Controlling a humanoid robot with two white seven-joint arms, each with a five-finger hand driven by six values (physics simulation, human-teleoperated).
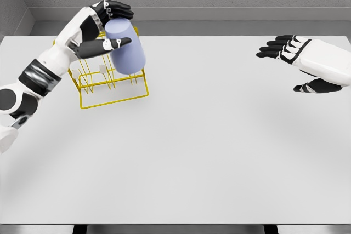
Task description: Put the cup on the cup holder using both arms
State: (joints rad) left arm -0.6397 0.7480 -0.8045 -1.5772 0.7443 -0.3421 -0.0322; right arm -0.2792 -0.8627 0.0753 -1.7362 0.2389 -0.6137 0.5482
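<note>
A pale lavender cup (126,46) is held tilted over a yellow wire cup holder (112,89) at the table's back left. My left hand (113,24) is shut on the cup, its black fingers over the top and its thumb across the side. The cup's lower end is down among the rack's upright pegs; whether it rests on one is unclear. My right hand (300,64) hovers open at the far right, fingers spread and pointing left, holding nothing.
The white table (208,146) stretches wide in front. Its front edge runs along the bottom of the view. A grey wall stands behind the rack.
</note>
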